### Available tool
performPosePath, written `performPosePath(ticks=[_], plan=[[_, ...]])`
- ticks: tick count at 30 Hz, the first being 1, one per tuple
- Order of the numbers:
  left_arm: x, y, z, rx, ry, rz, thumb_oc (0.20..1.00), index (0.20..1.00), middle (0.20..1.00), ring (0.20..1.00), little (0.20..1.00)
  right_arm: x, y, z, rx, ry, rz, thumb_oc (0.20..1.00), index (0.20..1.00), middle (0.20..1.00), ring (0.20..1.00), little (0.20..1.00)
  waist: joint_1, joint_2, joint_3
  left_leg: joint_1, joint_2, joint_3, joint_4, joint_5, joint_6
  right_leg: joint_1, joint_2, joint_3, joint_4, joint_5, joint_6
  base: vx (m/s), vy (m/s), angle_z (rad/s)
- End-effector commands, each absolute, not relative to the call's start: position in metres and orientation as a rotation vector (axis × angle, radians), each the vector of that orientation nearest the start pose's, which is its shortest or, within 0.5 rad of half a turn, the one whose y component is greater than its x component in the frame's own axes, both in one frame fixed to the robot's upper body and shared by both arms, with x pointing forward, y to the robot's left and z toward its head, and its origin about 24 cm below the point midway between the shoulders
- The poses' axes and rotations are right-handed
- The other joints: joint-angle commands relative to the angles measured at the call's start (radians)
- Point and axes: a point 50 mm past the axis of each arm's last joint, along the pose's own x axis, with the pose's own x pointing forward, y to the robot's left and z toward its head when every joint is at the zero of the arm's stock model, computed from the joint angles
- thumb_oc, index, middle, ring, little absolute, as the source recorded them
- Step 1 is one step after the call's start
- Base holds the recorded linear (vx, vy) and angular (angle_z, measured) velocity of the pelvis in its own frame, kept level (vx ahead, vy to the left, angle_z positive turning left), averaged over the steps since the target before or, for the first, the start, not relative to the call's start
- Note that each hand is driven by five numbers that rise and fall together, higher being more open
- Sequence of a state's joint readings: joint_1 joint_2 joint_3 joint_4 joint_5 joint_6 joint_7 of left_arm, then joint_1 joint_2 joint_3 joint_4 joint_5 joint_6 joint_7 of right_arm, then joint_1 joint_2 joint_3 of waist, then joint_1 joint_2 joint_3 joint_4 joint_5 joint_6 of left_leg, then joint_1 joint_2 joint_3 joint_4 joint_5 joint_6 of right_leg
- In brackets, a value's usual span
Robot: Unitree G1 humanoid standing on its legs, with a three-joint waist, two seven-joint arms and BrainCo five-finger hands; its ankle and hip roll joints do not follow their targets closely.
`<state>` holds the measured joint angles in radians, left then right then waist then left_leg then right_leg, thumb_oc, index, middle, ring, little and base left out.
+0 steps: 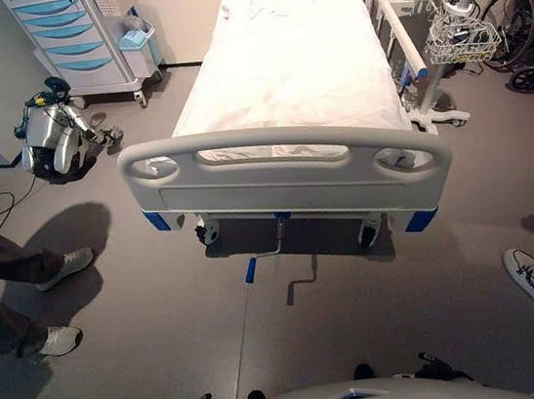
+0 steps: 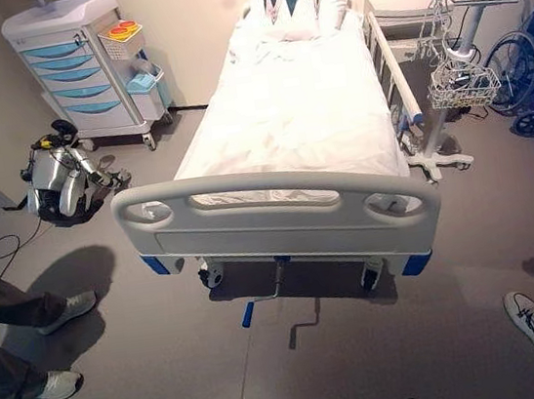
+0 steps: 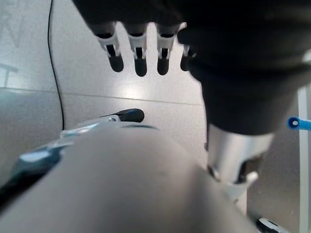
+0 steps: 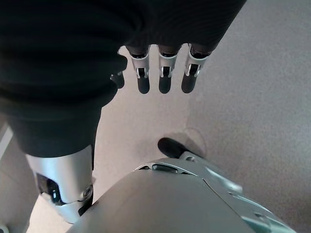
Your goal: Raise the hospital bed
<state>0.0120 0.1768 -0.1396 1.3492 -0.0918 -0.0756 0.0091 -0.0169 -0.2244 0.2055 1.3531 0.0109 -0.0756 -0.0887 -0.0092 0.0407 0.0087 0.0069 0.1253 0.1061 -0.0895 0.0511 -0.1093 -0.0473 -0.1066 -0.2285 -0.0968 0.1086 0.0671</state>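
Filling the middle of the head views, the one hospital bed [image 1: 299,67] stands lengthwise with its grey footboard [image 1: 284,178] toward the lower frame and one pillow [image 2: 295,4] at the top. It looks heavy and rigid, not a thing to lift bodily; I judge it rises by the cranks under the footboard, of which one shows: one blue-tipped crank handle [image 1: 250,270], with its shadow on the floor just right of it. Upper left stands one drawer cart [image 2: 82,66]; upper right, one monitor stand with a wire basket [image 2: 464,85]. The left hand [image 3: 141,53] and right hand [image 4: 165,73] hang with straight fingers, empty, over bare floor.
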Motion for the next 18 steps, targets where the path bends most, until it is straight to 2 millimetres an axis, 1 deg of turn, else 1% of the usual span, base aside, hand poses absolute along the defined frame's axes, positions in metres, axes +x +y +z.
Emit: performPosePath(ticks=[1, 8, 10, 11, 13, 14, 15, 16, 17, 18], plan=[[0.082, 0.211, -0.169, 0.148, 1.258, 0.066, 1.0, 1.0, 1.0, 1.0, 1.0, 0.095, -0.227, -0.164, -0.396, 1.234, -0.016, 1.0, 1.0, 1.0, 1.0, 1.0, 0.002, -0.054, 0.045, 0.02, -0.066, 0.005, 0.002, -0.06, 0.068, 0.066, -0.034, -0.024, 0.01, -0.059, 0.079, 0.0, 0.0, 0.0], [0.089, 0.215, -0.167, 0.16, 1.237, 0.084, 1.0, 1.0, 1.0, 1.0, 1.0, 0.102, -0.232, -0.161, -0.408, 1.205, -0.043, 1.0, 1.0, 1.0, 1.0, 1.0, -0.006, -0.053, 0.069, -0.013, -0.061, 0.008, 0.002, -0.046, 0.063, 0.029, -0.03, -0.016, 0.01, -0.049, 0.078, -0.03, 0.004, -0.01], [0.098, 0.218, -0.165, 0.166, 1.208, 0.106, 1.0, 1.0, 1.0, 1.0, 1.0, 0.108, -0.235, -0.158, -0.411, 1.183, -0.066, 1.0, 1.0, 1.0, 1.0, 1.0, -0.013, -0.053, 0.089, -0.036, -0.057, 0.01, 0.002, -0.035, 0.061, 0.003, -0.028, -0.012, 0.01, -0.04, 0.077, -0.06, -0.002, -0.03], [0.098, 0.218, -0.165, 0.166, 1.207, 0.106, 1.0, 1.0, 1.0, 1.0, 1.0, 0.108, -0.235, -0.158, -0.411, 1.183, -0.066, 1.0, 1.0, 1.0, 1.0, 1.0, -0.013, -0.053, 0.089, -0.037, -0.057, 0.01, 0.002, -0.034, 0.061, 0.002, -0.028, -0.012, 0.01, -0.04, 0.077, -0.07, -0.007, -0.01], [0.108, 0.224, -0.161, 0.179, 1.172, 0.143, 1.0, 1.0, 1.0, 1.0, 1.0, 0.116, -0.238, -0.155, -0.419, 1.156, -0.087, 1.0, 1.0, 1.0, 1.0, 1.0, -0.017, -0.054, 0.116, -0.061, -0.053, 0.011, 0.002, -0.02, 0.057, -0.024, -0.026, -0.01, 0.01, -0.031, 0.076, -0.06, -0.005, -0.02], [0.108, 0.224, -0.161, 0.179, 1.172, 0.144, 1.0, 1.0, 1.0, 1.0, 1.0, 0.116, -0.238, -0.155, -0.419, 1.155, -0.087, 1.0, 1.0, 1.0, 1.0, 1.0, -0.017, -0.054, 0.116, -0.062, -0.053, 0.011, 0.002, -0.019, 0.057, -0.025, -0.026, -0.01, 0.01, -0.031, 0.075, -0.07, 0.004, -0.01], [0.119, 0.226, -0.157, 0.179, 1.134, 0.17, 1.0, 1.0, 1.0, 1.0, 1.0, 0.123, -0.24, -0.153, -0.422, 1.131, -0.104, 1.0, 1.0, 1.0, 1.0, 1.0, -0.02, -0.055, 0.135, -0.082, -0.051, 0.014, 0.002, -0.01, 0.054, -0.045, -0.025, -0.008, 0.01, -0.023, 0.075, -0.04, 0.002, -0.02], [0.119, 0.226, -0.157, 0.179, 1.134, 0.171, 1.0, 1.0, 1.0, 1.0, 1.0, 0.123, -0.24, -0.153, -0.422, 1.131, -0.104, 1.0, 1.0, 1.0, 1.0, 1.0, -0.02, -0.055, 0.134, -0.083, -0.051, 0.014, 0.002, -0.009, 0.054, -0.046, -0.025, -0.008, 0.01, -0.023, 0.075, -0.09, 0.003, -0.04], [0.129, 0.224, -0.154, 0.17, 1.098, 0.179, 1.0, 1.0, 1.0, 1.0, 1.0, 0.132, -0.242, -0.149, -0.42, 1.101, -0.126, 1.0, 1.0, 1.0, 1.0, 1.0, -0.023, -0.057, 0.156, -0.105, -0.049, 0.015, 0.002, 0.002, 0.052, -0.07, -0.025, -0.007, 0.01, -0.014, 0.075, -0.05, 0.001, -0.04], [0.129, 0.224, -0.154, 0.17, 1.098, 0.179, 1.0, 1.0, 1.0, 1.0, 1.0, 0.133, -0.242, -0.149, -0.42, 1.101, -0.126, 1.0, 1.0, 1.0, 1.0, 1.0, -0.023, -0.057, 0.155, -0.106, -0.049, 0.015, 0.002, 0.002, 0.052, -0.071, -0.025, -0.007, 0.01, -0.014, 0.075, -0.07, -0.002, -0.05]])
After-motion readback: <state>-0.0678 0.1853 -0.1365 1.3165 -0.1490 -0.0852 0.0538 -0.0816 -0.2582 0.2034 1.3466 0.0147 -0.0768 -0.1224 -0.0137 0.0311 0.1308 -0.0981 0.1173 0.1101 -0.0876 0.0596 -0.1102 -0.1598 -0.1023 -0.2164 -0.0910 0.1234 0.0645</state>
